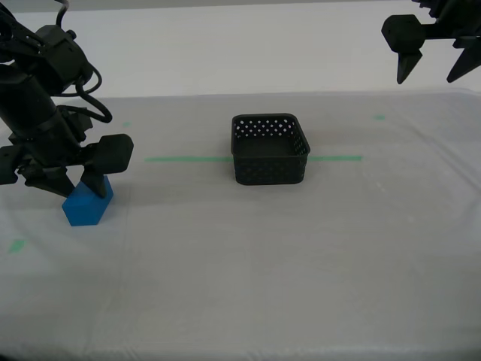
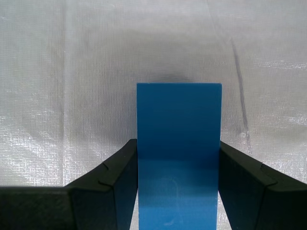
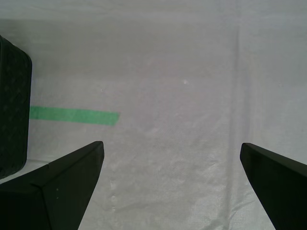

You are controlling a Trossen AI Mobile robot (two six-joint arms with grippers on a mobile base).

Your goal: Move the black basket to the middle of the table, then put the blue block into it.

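My second gripper (image 1: 71, 183) reaches steeply down, jaws pinching the block (image 1: 88, 203), which is on the table (image 1: 248, 256) well to the exterior view's left of the basket (image 1: 270, 149); its long axis runs along the fingers. My first gripper (image 1: 436, 71) hangs high, spread wide.

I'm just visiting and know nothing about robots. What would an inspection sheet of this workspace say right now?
Surface: table in white cloth, with a green tape line and small green marks.
Job's things: black basket upright on the tape line, empty; blue block on the cloth at the exterior view's left, outside the basket.
Clutter: nothing seen.
Grippers: my second gripper has its fingers against both sides of the block; my first gripper is open, raised above the table.
Cables: black cables looped on the second arm.
Surroundings: plain pale wall behind the table.
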